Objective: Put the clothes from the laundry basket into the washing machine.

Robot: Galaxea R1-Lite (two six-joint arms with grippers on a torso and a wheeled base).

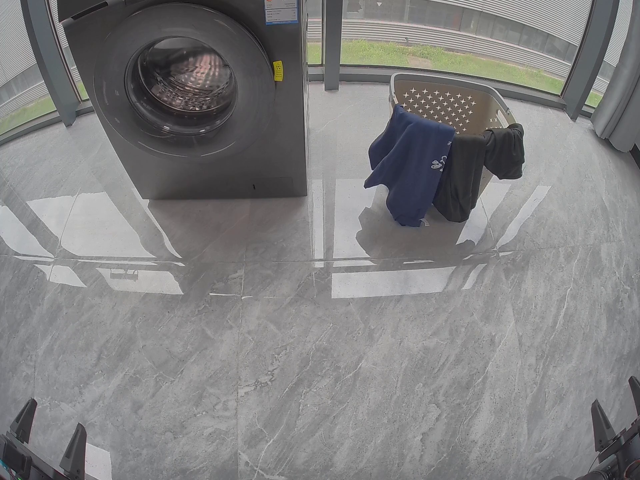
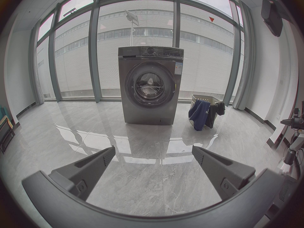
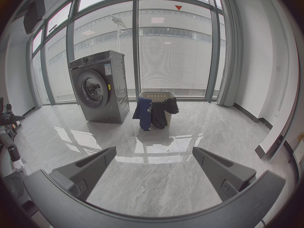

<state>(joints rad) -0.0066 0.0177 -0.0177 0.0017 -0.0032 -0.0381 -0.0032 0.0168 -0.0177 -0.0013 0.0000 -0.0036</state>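
Left gripper (image 2: 152,152) and right gripper (image 3: 153,151) low, level, both spread wide and empty, facing grey metal washing machine (image 1: 193,88), beige plastic laundry basket (image 1: 467,101)

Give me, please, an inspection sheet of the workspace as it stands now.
Surface: glossy grey tiled floor, reflecting window light.
Job's things: washing machine, door looks shut; laundry basket to its right; blue garment and black garment draped over the basket's front rim.
Clutter: nothing seen.
Grippers: left gripper and right gripper open, empty, well short of the basket.
Cables: nothing seen.
Surroundings: tall windows, curtain at the right.
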